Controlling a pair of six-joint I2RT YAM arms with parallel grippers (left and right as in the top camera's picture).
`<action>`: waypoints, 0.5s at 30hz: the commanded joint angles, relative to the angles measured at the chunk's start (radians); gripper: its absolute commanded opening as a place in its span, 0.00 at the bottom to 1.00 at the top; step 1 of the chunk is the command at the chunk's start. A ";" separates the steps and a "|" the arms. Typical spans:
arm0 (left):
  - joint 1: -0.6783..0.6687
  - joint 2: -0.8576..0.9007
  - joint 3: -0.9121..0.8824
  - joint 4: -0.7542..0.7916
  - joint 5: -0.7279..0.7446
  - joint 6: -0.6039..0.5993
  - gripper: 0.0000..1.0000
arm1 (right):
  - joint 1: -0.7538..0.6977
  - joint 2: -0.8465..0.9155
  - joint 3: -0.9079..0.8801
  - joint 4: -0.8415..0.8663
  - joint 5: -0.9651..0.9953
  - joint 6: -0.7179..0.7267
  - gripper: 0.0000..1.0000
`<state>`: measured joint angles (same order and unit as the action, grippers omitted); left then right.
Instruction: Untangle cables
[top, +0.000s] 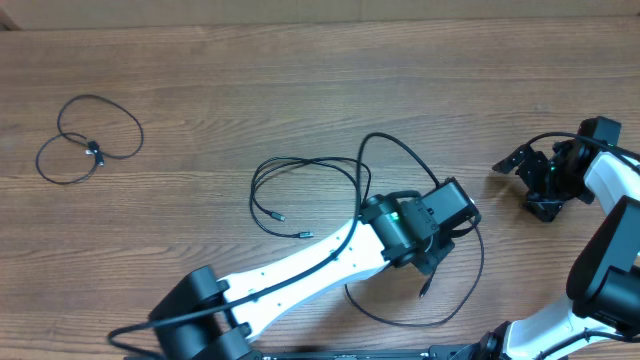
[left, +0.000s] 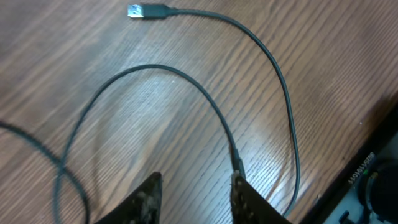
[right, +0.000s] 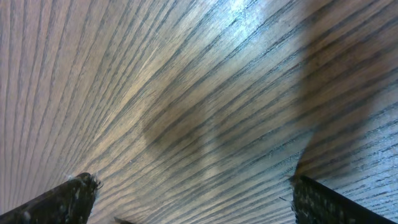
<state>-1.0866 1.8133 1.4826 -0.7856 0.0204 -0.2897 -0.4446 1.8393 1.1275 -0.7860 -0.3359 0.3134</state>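
Observation:
Thin black cables lie on the wooden table (top: 300, 80). One tangle of loops (top: 310, 190) sits mid-table, and its long strand (top: 478, 270) curves round my left gripper (top: 437, 258). In the left wrist view a cable (left: 186, 78) arcs down to the right fingertip (left: 241, 186) but lies well below it. A second strand (left: 283, 93) ends in a silver plug (left: 144, 11). The left gripper (left: 198, 182) has its jaws partly apart with bare wood between them. My right gripper (top: 522, 185) hovers at the far right, wide open (right: 193, 183) over bare wood.
A small separate cable coil (top: 90, 148) lies at the far left of the table. The tangle's two small plug ends (top: 290, 225) lie just left of my left arm (top: 300, 265). The table's front edge (left: 367, 155) is close to the left gripper.

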 joint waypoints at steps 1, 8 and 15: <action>-0.010 0.064 0.017 0.022 0.101 -0.031 0.37 | -0.002 0.002 0.024 0.004 0.003 -0.005 1.00; -0.010 0.144 0.017 0.090 0.149 -0.035 0.28 | -0.002 0.002 0.024 0.004 0.003 -0.004 1.00; -0.013 0.233 0.017 0.102 0.145 -0.059 0.43 | -0.002 0.002 0.024 0.004 0.003 -0.004 1.00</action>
<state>-1.0874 2.0056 1.4830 -0.6891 0.1505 -0.3359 -0.4446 1.8393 1.1275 -0.7856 -0.3359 0.3134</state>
